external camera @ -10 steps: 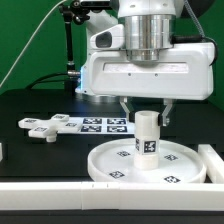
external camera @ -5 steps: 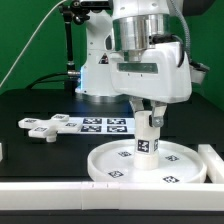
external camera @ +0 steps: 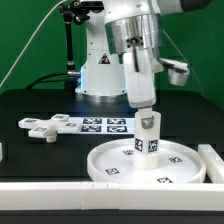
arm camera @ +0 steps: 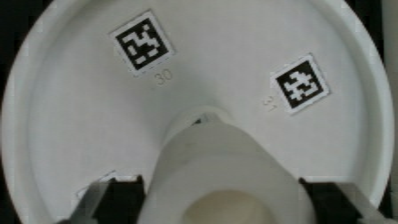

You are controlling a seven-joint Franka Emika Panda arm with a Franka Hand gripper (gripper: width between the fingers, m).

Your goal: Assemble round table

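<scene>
The large white round disc (external camera: 112, 164) lies flat at the front of the black table, with tags on its face. The short thick cylinder leg (external camera: 149, 140) stands upright on the disc's centre. My gripper (external camera: 146, 112) reaches down from above and is shut on the top of the leg. In the wrist view the leg (arm camera: 217, 160) fills the gap between my dark fingers (arm camera: 125, 198), with the disc (arm camera: 107, 110) and two of its tags beyond it. The cross-shaped base piece (external camera: 42, 126) lies loose on the table at the exterior view's left.
The marker board (external camera: 100, 124) lies flat behind the disc. A white straight-edged border frame (external camera: 60, 190) runs along the front and rises at the exterior view's right (external camera: 213, 160). The arm's base stands at the back.
My wrist and gripper have turned about the upright axis while staying on the leg's top. The wide gripper body now faces edge-on. The leg stays upright on the disc.
</scene>
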